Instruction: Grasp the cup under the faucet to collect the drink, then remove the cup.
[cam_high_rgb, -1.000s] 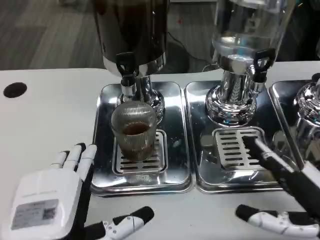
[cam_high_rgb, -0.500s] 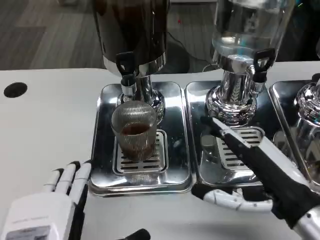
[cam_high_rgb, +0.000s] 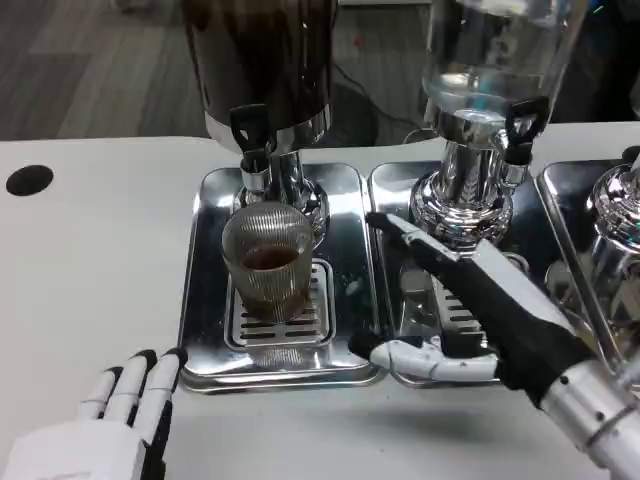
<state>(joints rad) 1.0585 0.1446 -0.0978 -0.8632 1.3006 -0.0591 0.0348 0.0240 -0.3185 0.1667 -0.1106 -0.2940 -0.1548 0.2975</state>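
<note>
- The white table (cam_high_rgb: 90, 260) runs wide and bare along its left side, a black round hole (cam_high_rgb: 29, 180) near its far left edge.
- Three steel drip trays sit side by side at the table's far middle and right; the left tray (cam_high_rgb: 205, 300) nearly touches the middle tray (cam_high_rgb: 395, 200).
- A dark dispenser (cam_high_rgb: 262, 60) stands at the left tray's far edge, its black-handled faucet (cam_high_rgb: 250, 135) pointing down.
- A clear dispenser (cam_high_rgb: 490, 70) stands on the middle tray.
- The right hand (cam_high_rgb: 480, 300) reaches slantwise across the middle tray, fingers spread and holding nothing; the thumb lies along the near rim, its tip over the left tray's near right corner, apart from the cup.
- The left hand (cam_high_rgb: 125, 420) rests at the table's near edge, just beside the left tray's near left corner, fingers straight and close together, empty.
- The ribbed cup (cam_high_rgb: 267, 262), part full of brown drink, stands on the left tray's grate under the faucet, with open tray on both sides.
</note>
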